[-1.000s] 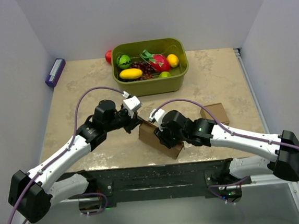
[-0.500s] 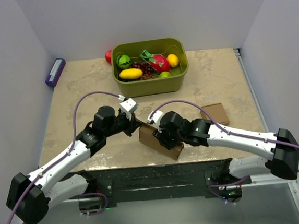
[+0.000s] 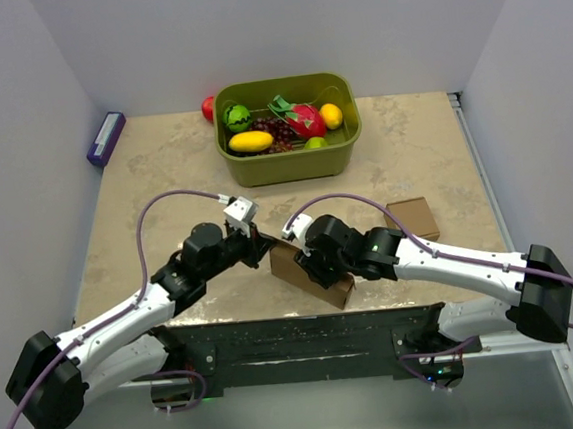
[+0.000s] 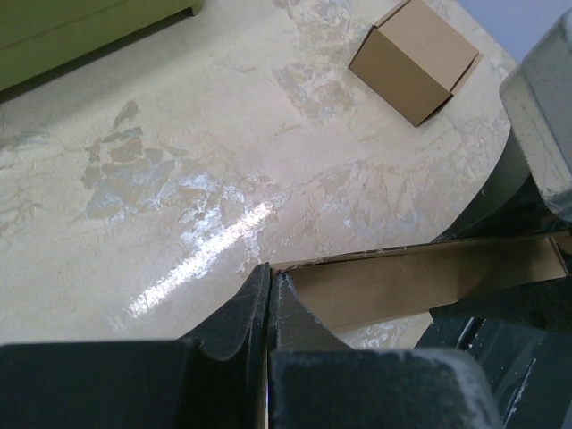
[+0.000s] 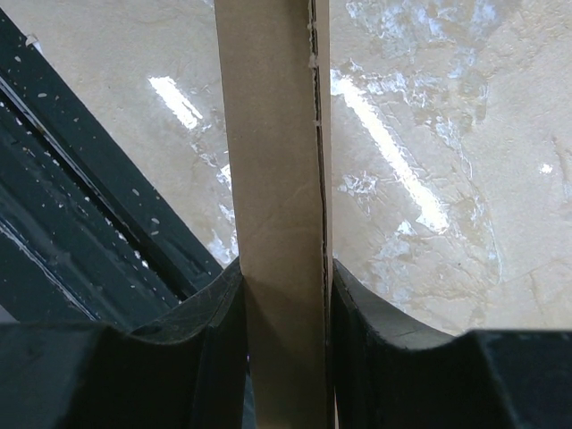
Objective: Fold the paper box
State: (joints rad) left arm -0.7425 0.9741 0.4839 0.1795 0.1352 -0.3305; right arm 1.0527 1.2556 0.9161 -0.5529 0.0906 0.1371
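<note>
Top external view: the paper box [image 3: 312,277] is held up above the table [image 3: 143,177] near its front edge, between the two arms and partly hidden by them. The left gripper [image 3: 259,245] meets the box's left end. The right gripper [image 3: 306,263] sits over its middle.

Left wrist view: the left gripper [image 4: 268,290] has its fingers [image 4: 228,331] pressed together at a corner of the paper box [image 4: 402,277]. A thin tan sliver shows between them, so they appear to pinch one cardboard wall. The box's open, shallow interior runs off to the right.

Right wrist view: the right gripper [image 5: 284,295] is clamped on an upright cardboard panel of the paper box [image 5: 277,179], with a finger [image 5: 210,331] touching each face.

Containers: a green bin [image 3: 292,166] stands at the far middle of the table, well apart from the box. It holds toy fruit:
- a round green striped piece [image 3: 237,116] at the back left
- a yellow elongated piece [image 3: 251,141] in front of it
- a dark grape cluster [image 3: 277,130] in the middle
- a red piece with green leaves [image 3: 303,121]
- a small yellow-orange round piece [image 3: 331,116] at the back right
- a pale green piece [image 3: 315,143] at the front

A red fruit [image 3: 208,108] lies outside, touching the bin's back left corner.

A small cardboard cube [image 3: 412,219], closed, sits to the right of the arms, apart from the paper box. A purple object [image 3: 106,138] rests at the table's far left edge.
</note>
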